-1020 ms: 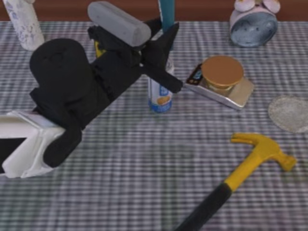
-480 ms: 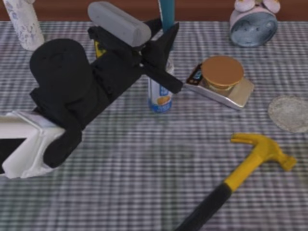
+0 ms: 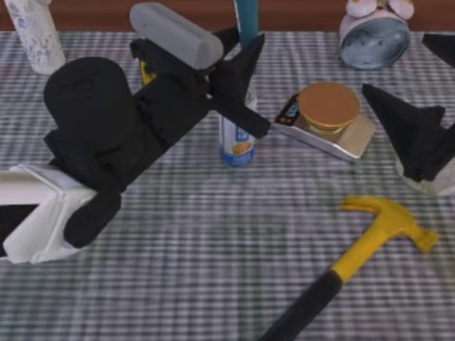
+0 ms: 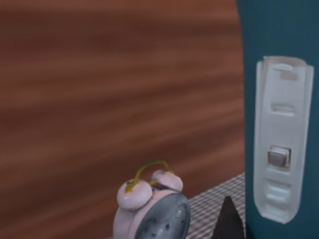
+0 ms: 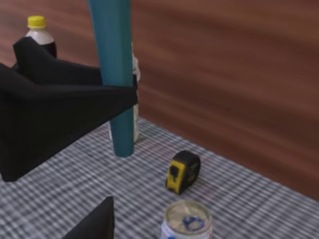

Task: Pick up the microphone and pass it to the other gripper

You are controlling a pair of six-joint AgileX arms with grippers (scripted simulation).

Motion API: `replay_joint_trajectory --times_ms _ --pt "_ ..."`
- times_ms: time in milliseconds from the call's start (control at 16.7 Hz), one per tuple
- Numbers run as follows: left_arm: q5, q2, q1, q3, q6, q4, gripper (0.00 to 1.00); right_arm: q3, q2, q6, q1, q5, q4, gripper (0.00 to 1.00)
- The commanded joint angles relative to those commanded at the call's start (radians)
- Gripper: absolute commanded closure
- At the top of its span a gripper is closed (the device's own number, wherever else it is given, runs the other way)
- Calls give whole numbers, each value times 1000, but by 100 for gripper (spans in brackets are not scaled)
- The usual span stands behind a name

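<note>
From above, the left gripper [image 3: 238, 53] was clamped on the mic [image 3: 247, 18], handle raised clear of the table for a handover; the right gripper [image 3: 419, 106], fingers apart, hung near the scale [image 3: 334, 138]. The left wrist view showed the mic's switch [image 4: 278, 157]. The right wrist view showed a closed can [image 5: 187, 221].

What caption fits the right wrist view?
Left gripper holds the teal microphone upright above the checked table, near a tape measure.
</note>
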Motion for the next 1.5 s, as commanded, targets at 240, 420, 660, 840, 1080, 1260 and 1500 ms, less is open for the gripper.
replay_joint_trajectory --times_ms 240,420,660,840,1080,1260,1500 --pt "0 0 0 0 0 0 100 146 215 -13 72 -107 88 0" --pt "0 0 0 0 0 0 100 206 296 -20 99 -148 125 0" --pt "0 0 0 0 0 0 100 210 303 -21 101 -151 128 0" --pt "0 0 0 0 0 0 100 222 316 -20 107 -142 130 0" --pt "0 0 0 0 0 0 100 353 471 -17 175 -74 156 0" --pt "0 0 0 0 0 0 100 460 604 -16 235 -12 174 0" --pt "0 0 0 0 0 0 100 504 649 -15 261 15 182 0"
